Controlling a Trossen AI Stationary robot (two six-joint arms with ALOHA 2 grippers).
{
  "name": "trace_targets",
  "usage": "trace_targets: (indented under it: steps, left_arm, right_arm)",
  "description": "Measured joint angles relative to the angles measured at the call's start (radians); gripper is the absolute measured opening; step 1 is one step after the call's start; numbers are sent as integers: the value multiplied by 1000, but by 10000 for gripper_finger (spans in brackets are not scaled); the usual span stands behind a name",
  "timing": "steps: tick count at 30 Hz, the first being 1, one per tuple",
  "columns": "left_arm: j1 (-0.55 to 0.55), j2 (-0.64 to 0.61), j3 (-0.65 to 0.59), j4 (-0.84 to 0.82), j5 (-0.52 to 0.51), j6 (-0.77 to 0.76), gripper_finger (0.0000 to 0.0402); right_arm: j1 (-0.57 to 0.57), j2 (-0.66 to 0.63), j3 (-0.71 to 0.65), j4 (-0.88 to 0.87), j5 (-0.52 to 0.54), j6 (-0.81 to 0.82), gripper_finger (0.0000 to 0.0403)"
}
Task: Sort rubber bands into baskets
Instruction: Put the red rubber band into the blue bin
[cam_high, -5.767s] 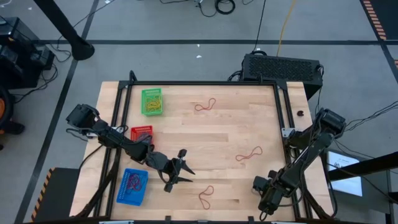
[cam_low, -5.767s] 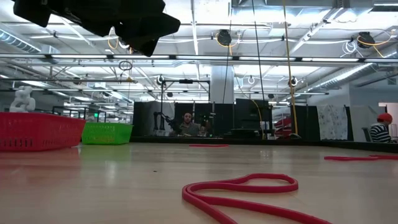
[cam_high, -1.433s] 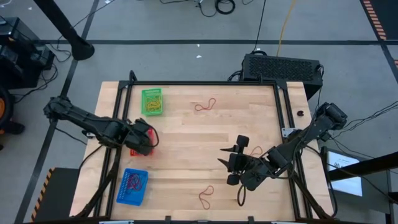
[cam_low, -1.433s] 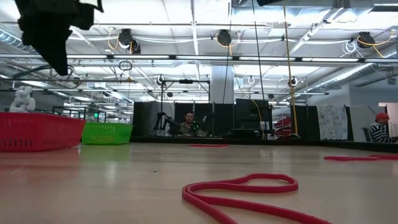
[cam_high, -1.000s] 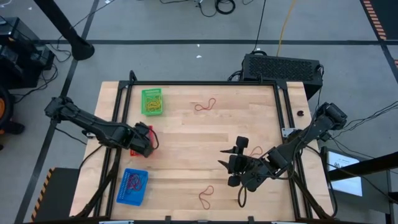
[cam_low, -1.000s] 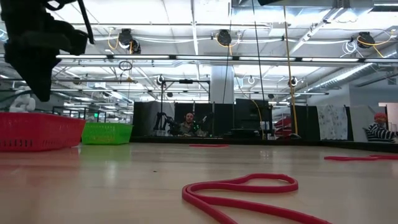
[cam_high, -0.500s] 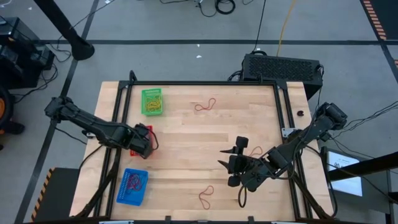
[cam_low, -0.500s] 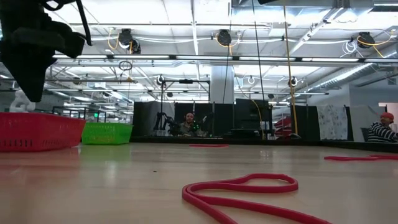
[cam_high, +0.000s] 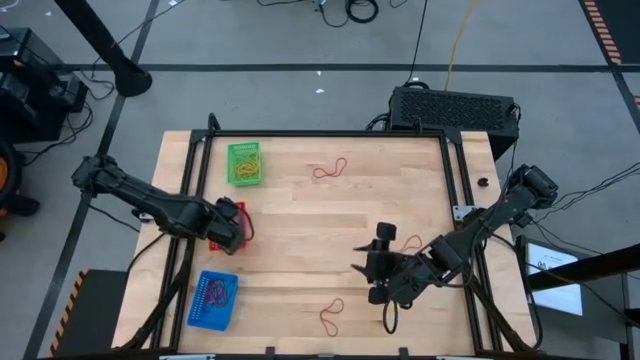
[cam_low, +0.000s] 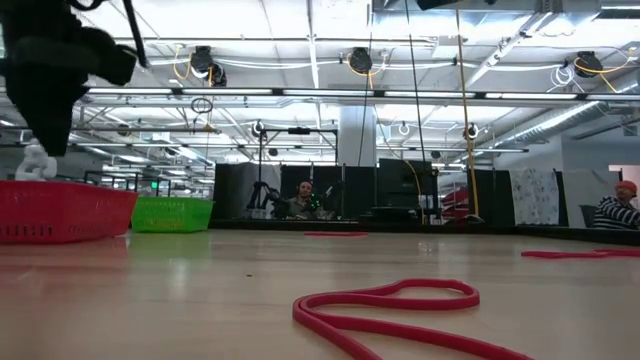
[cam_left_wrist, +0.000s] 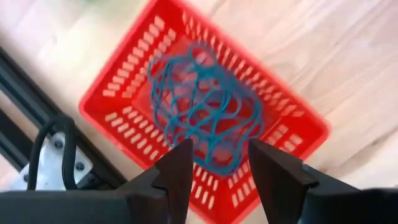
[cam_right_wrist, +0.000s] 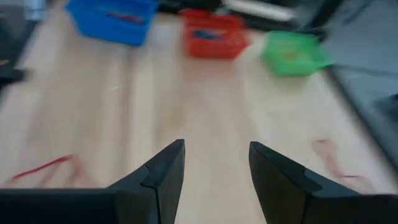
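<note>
My left gripper hangs open, pointing down, above the red basket, which holds a tangle of blue rubber bands. In the high view it covers most of that basket. The green basket holds yellow-green bands, and the blue basket holds red ones. Loose red rubber bands lie on the table at the far middle and the near middle. My right gripper hovers open over the table's right half, aimed toward the baskets.
A large black box stands beyond the table's far right corner. Black frame rails run along the table's left and right sides. The low view has a red band close in front and people seated in the room behind.
My right gripper has turned a good way while rising and moving across the table. My left gripper has moved from near the blue basket to above the red basket.
</note>
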Motion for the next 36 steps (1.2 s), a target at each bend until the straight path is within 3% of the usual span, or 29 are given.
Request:
trace_targets:
  steps: [3, 9, 13, 19, 24, 29, 36]
  left_arm:
    - [-3, 0, 37, 2, -44, 2, 161]
    - [-56, -1, 85, 61, -207, 32, 161]
    - [-123, -1, 50, 283, -370, 220, 161]
    - [-181, 0, -78, 819, -552, 608, 161]
    - [-178, 12, -238, 1256, -538, 863, 161]
    - [-146, 44, -375, 1640, -505, 994, 161]
    - [-78, 123, -425, 1953, -212, 1094, 161]
  right_arm:
    - [-8, 0, 0, -1, -109, 17, 171]
    - [-10, 0, 0, -37, -125, 79, 171]
    - [-9, 0, 0, -134, -126, 165, 171]
    - [-9, 0, -1, -278, -139, 351, 171]
    - [10, 1, -92, -274, -160, 486, 171]
    - [5, 0, -217, -249, -188, 568, 171]
    - [-68, -2, -301, -243, -273, 611, 171]
